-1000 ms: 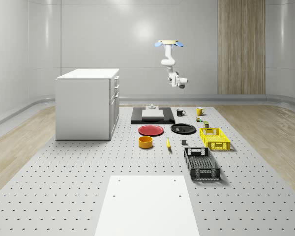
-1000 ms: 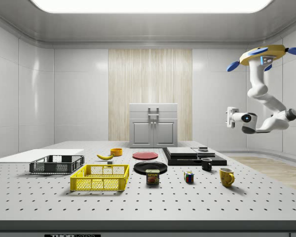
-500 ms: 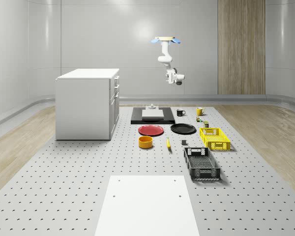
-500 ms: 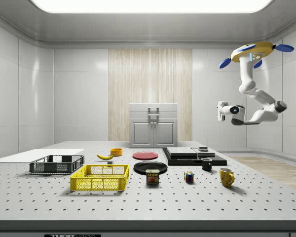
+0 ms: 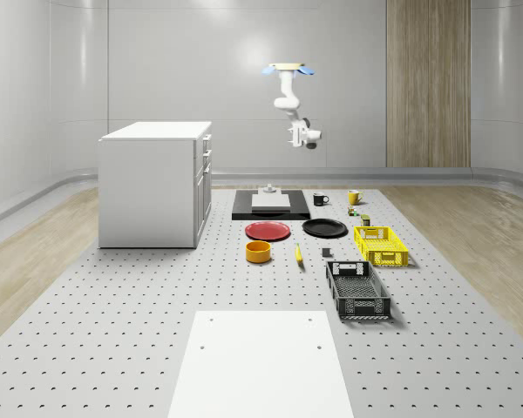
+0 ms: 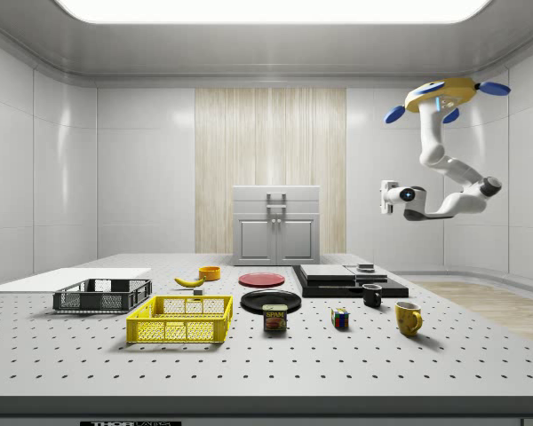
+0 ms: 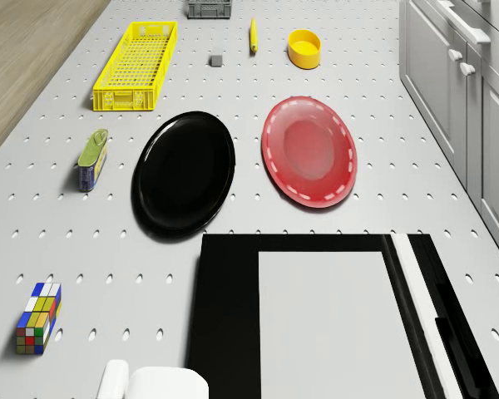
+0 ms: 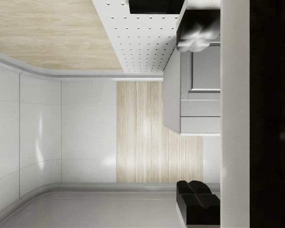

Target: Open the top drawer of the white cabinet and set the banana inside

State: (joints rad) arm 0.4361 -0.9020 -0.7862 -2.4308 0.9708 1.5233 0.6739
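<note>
Drone point(image 6: 446, 91) high over black slab point(image 7: 233, 332); banana point(image 5: 298, 253) beside orange bowl point(image 5: 258, 252).

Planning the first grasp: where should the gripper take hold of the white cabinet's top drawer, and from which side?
Probably the top drawer's handle, a bar standing proud of the white cabinet front. Approach from the front, the side facing the red plate, fingers closing around the bar.

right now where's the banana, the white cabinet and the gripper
banana point(image 5: 299, 254), whole-scene view, middle of the fruit
white cabinet point(image 5: 148, 192), whole-scene view, its near side wall
gripper point(image 6: 385, 197), side view, the finger end of the hand, in mid-air
</note>
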